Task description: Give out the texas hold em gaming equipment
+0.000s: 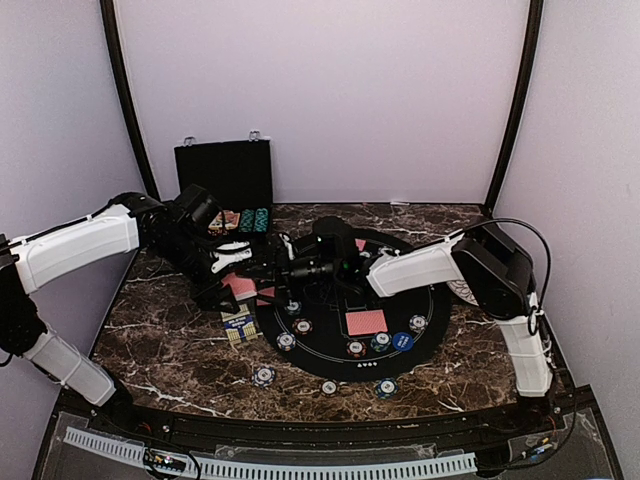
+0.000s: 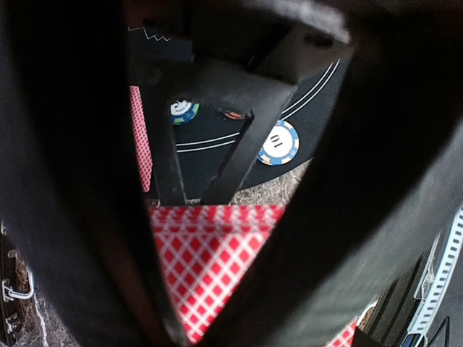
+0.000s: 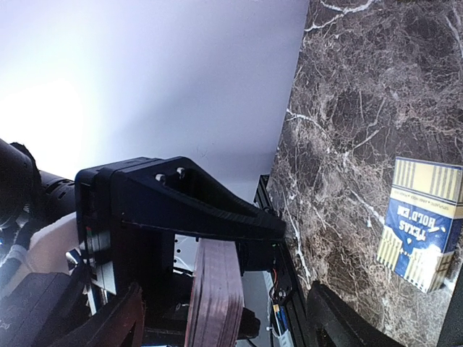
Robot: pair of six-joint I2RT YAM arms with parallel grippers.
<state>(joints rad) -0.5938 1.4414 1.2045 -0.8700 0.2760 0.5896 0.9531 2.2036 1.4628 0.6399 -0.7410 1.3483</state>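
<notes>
My left gripper [image 1: 243,283] is shut on a deck of red-backed playing cards [image 1: 240,287] at the left rim of the round black mat [image 1: 325,362]. In the left wrist view the checked back of the deck [image 2: 210,253] fills the gap in that gripper [image 2: 213,318]. My right gripper [image 1: 287,272] faces it, open. In the right wrist view the deck [image 3: 217,282] stands on edge inside the right gripper [image 3: 224,314], touching neither finger. Red cards lie on the mat, with striped chips [image 1: 286,341] and a blue disc [image 1: 402,341].
A black case [image 1: 225,180] stands open at the back left with chips in it. A blue and yellow card box [image 1: 238,325] [image 3: 423,220] lies left of the mat. More chips [image 1: 263,376] lie near the front. A white patterned plate [image 1: 462,290] shows behind the right arm.
</notes>
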